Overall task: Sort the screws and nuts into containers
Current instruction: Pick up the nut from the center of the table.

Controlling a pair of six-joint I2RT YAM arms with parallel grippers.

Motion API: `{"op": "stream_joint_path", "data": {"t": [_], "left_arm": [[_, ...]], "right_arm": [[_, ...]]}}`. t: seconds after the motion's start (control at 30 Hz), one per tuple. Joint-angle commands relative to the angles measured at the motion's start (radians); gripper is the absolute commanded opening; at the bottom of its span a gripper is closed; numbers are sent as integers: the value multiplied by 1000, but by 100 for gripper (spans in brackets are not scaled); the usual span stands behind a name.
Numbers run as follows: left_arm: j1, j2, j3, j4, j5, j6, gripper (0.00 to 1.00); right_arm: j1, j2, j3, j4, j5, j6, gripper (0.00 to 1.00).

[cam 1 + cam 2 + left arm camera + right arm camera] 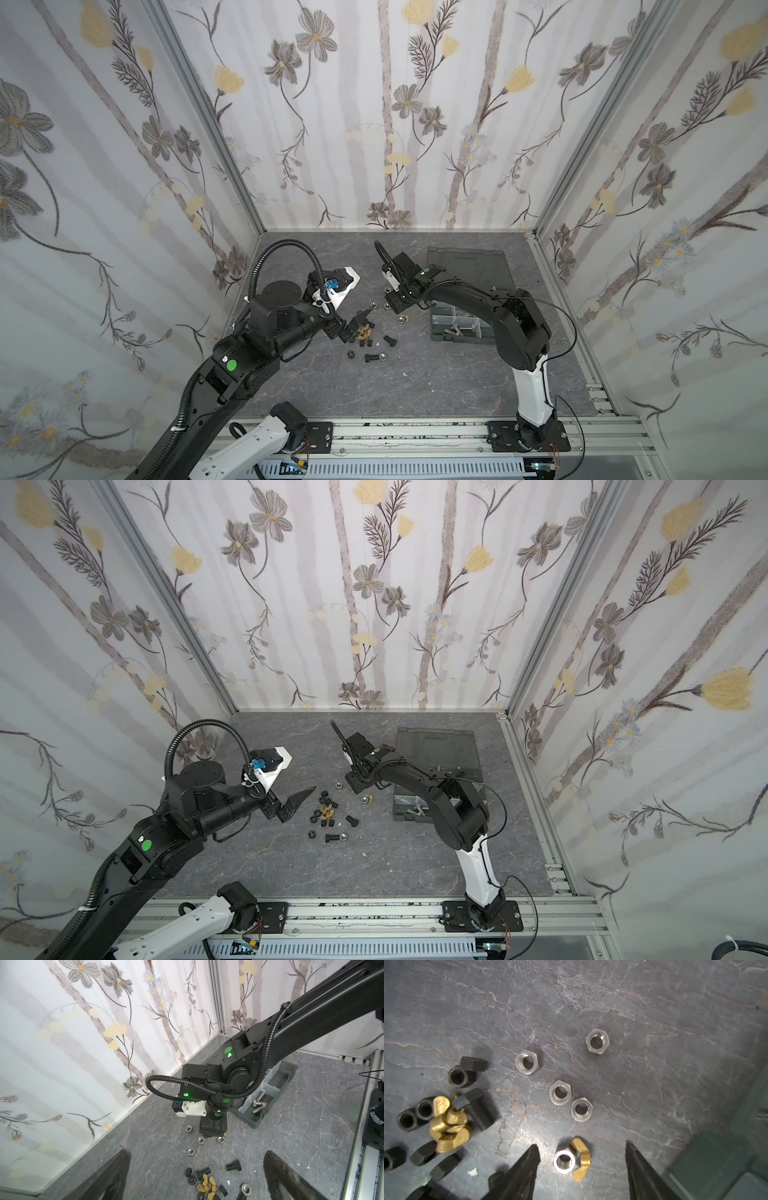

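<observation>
operator: what is reported for the right gripper [582, 1145]?

technician: its jaws are spread, with the tips close above the table [612, 1001]. a silver nut [564, 1161] and a brass wing nut [581, 1159], touching each other, are bracketed between the fingers [529, 1167]. neither part is touched, and nothing is gripped.

operator: and the left gripper [196, 1154]?

technician: its jaws are spread wide and nothing is held. it is positioned just beside a heap [207, 1184] of black nuts, black screws and brass wing nuts.

operator: where are the other loose parts found?

technician: four silver nuts [560, 1092] are laid flat on the table beyond the right fingertips, two of them just beside each other. one black screw [233, 1165] is laid apart from the heap, on the side toward the organizer box [457, 337].

operator: where are the containers located?

technician: the organizer box is set on the robot's right side of the table, with its lid [469, 262] folded open behind it. silver screws [258, 1103] are seen in one compartment [246, 1106]. in both top views the remaining compartments are largely hidden by the right arm.
</observation>
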Motion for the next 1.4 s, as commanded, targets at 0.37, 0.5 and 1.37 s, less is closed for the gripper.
{"op": "stream_joint_path", "data": {"t": [0.37,0.5,1.37], "left_arm": [[0,-12,5,-1,-8,12,100],[0,-13,4,-3,-8,12,100],[0,-10,-7,7,-12,18,100]], "right_arm": [[0,113,47,-43,28,-60,64],[-1,129,50,-29,33,-62,59],[-18,185,76,-59,12,-76,45]]}}
